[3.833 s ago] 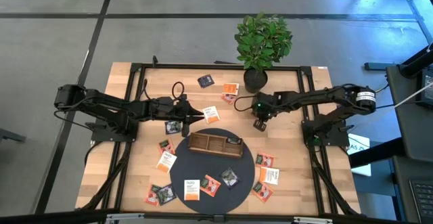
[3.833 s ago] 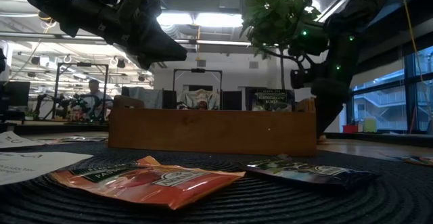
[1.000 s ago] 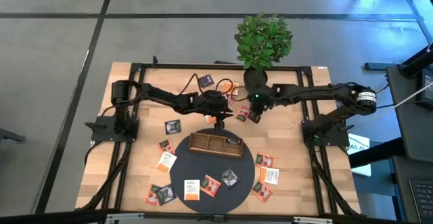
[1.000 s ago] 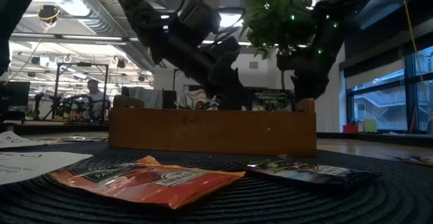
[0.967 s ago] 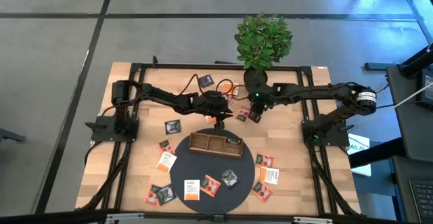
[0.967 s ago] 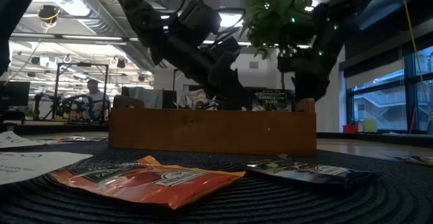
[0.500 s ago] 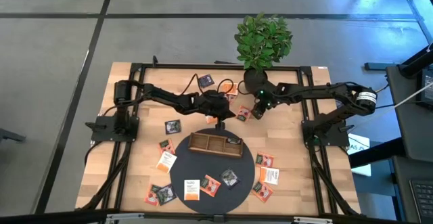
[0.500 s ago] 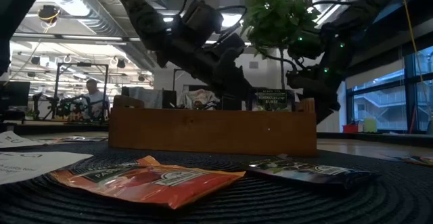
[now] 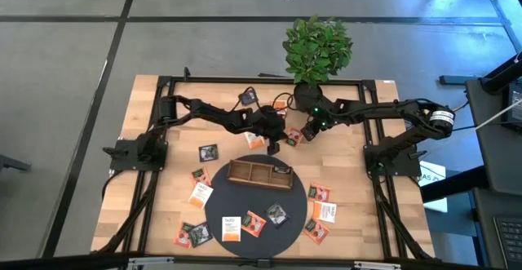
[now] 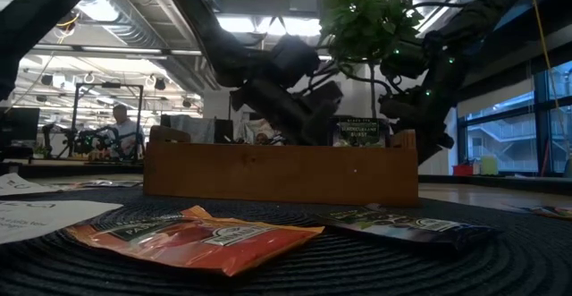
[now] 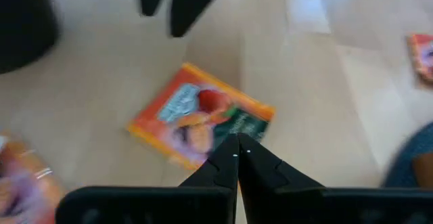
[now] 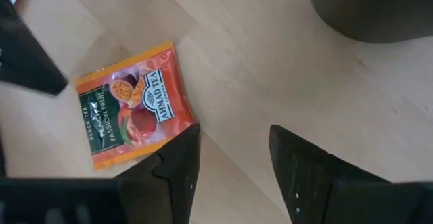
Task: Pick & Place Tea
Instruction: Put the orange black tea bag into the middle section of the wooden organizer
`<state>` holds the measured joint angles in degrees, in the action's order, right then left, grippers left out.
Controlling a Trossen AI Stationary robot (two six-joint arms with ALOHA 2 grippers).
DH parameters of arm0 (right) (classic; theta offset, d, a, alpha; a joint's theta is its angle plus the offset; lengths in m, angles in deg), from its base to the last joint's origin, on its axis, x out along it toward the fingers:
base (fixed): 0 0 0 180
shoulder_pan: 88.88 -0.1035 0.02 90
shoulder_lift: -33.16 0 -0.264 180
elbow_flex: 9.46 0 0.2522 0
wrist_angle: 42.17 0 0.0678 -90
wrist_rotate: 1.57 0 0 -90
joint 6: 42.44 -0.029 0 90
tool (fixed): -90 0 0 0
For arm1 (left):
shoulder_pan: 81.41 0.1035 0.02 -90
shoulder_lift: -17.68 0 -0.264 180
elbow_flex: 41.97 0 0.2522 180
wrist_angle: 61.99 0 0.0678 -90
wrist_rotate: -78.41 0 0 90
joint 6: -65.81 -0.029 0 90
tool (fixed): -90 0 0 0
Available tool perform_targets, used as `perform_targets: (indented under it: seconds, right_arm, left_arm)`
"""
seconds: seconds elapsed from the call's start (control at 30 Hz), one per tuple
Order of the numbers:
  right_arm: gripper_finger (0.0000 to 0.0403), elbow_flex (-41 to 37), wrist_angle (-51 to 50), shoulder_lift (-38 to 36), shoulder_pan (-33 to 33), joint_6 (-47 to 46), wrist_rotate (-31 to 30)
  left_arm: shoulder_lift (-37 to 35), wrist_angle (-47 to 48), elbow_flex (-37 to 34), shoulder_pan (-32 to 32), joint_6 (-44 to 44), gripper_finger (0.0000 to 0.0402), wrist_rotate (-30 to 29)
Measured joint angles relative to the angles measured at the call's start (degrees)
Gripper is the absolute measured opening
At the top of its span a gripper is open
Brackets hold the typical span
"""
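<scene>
An orange tea sachet (image 9: 291, 138) lies flat on the wooden table between my two grippers, just beyond the brown tray (image 9: 259, 172). My left gripper (image 9: 274, 147) is shut, and its tips (image 11: 237, 143) stand at that sachet's edge (image 11: 223, 130) in the left wrist view. My right gripper (image 9: 308, 134) hangs open beside the sachet (image 12: 135, 105), slanting down, with bare table between its fingers (image 12: 233, 153). The tray rests on a dark round mat (image 9: 214, 209). Other tea sachets lie scattered on table and mat. My left gripper's shut fingertips stand over the orange sachet's edge (image 11: 230, 135), slanting down from the table's left. Whether they touch it I cannot tell.
A potted plant (image 9: 308, 95) stands just behind my right gripper. Sachets lie at the far side (image 9: 249, 98), at the left (image 9: 209, 152), on the mat's near part (image 9: 245, 223) and at its right (image 9: 322, 209). An orange one (image 10: 192, 238) lies close in the low view.
My left gripper has stretched toward the table's right edge and sunk toward the orange sachet. My right gripper has shifted a little toward the far side and rolled, and has opened. The sachet was not there before.
</scene>
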<state>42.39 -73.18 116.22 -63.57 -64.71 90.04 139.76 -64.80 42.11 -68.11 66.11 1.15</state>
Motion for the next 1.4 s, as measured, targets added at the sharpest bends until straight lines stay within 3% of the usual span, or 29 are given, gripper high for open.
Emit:
perform_targets:
  seconds: [0.1,0.43,0.77,1.2,1.4]
  right_arm:
    - [0.0179,0.0,0.1,0.0,-0.1,-1.5,0.0]
    - [0.0179,0.0,3.3,4.5,-0.4,-10.4,0.1]
    - [0.0179,0.2,7.7,8.6,-0.5,-10.2,1.8]
    - [0.0179,0.1,10.8,8.8,-0.6,-10.1,11.9]
    - [0.0161,0.0,10.8,8.8,-0.7,-10.1,12.9]
  left_arm:
    - [1.0,-0.5,0.1,-0.2,0.6,0.0001,2.3]
    - [2.8,-0.6,0.0,-0.3,0.6,0.0001,1.9]
    - [3.0,-0.8,0.0,-0.4,0.5,0.0002,1.9]
    - [3.0,-0.8,0.0,-0.4,0.5,0.0001,1.0]
    - [3.0,-0.7,0.0,-0.4,0.5,0.0001,-1.1]
